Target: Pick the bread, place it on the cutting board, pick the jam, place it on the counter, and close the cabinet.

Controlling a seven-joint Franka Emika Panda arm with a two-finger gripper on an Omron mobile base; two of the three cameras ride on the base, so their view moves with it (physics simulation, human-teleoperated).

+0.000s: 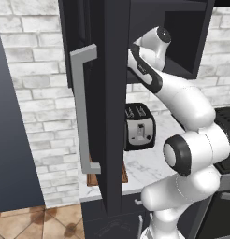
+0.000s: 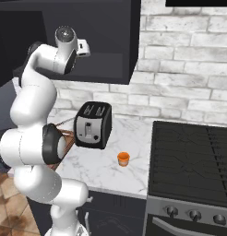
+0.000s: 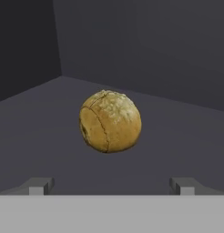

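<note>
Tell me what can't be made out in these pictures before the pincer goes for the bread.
- Cutting board: left base view, mostly behind the open cabinet door; right base view, behind the arm.
- Pincer: in the hand view its open fingertips are cut off by the bottom edge.
- Bread: hand view; its far side is hidden, and contact with the shelf is unclear.
- Jam: right base view, too small to tell lid details.

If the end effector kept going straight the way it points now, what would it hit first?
Most likely the bread, centred ahead of the open end effector on the cabinet floor; the gap is hard to judge.
</note>
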